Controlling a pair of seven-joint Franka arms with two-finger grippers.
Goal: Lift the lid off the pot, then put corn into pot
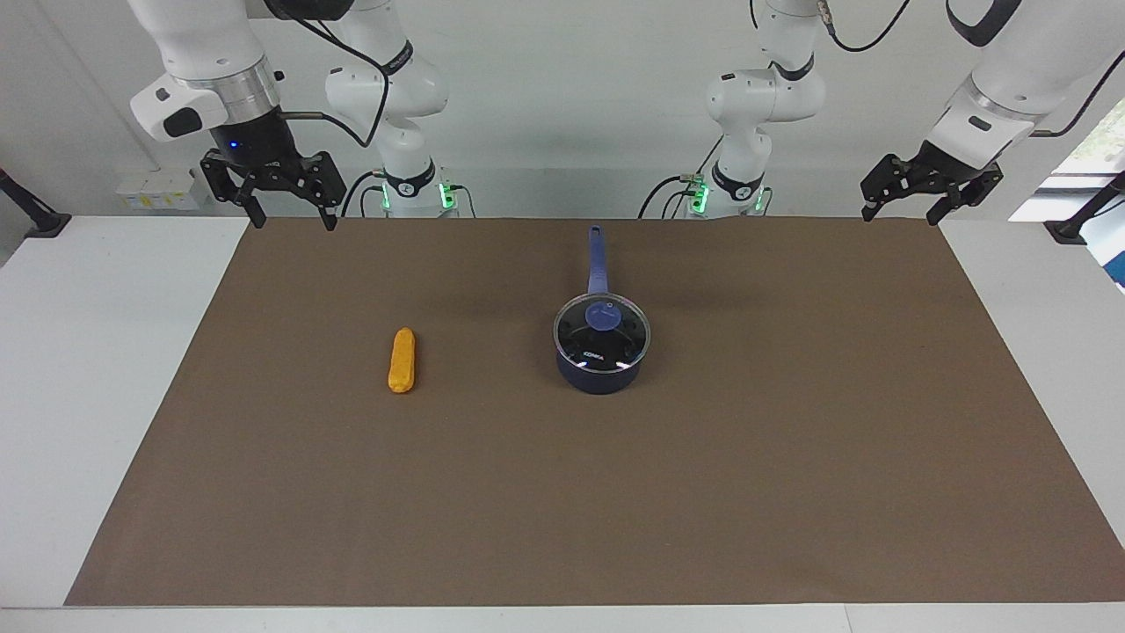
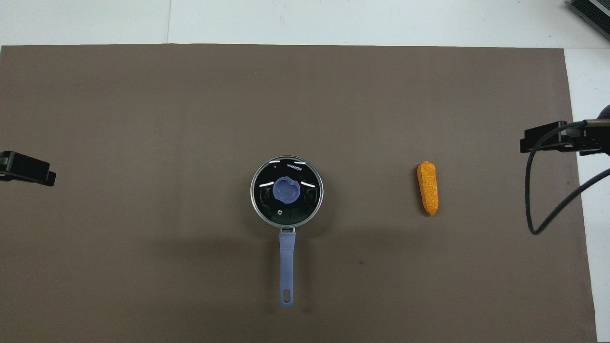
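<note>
Lid (image 1: pixel 603 327) sits on pot (image 1: pixel 600 374), mid-bench, handle pointing toward my bases. Nothing lifted yet; step one not begun. Corn (image 1: pixel 402 360) lies well apart, toward my right arm's end. Next, I judge: a gripper drops onto the blue knob and pinches. Left gripper (image 1: pixel 930 195) and right gripper (image 1: pixel 290 207) both spread, holding nothing, over the mat's (image 1: pixel 562 492) two short ends. White bench (image 1: pixel 79 352), pale wall.

overhead crops both grippers to tips – left gripper (image 2: pixel 27 169), right gripper (image 2: pixel 553 138); lid (image 2: pixel 286 190) lettering too small to read, covers pot (image 1: pixel 600 374) interior.
</note>
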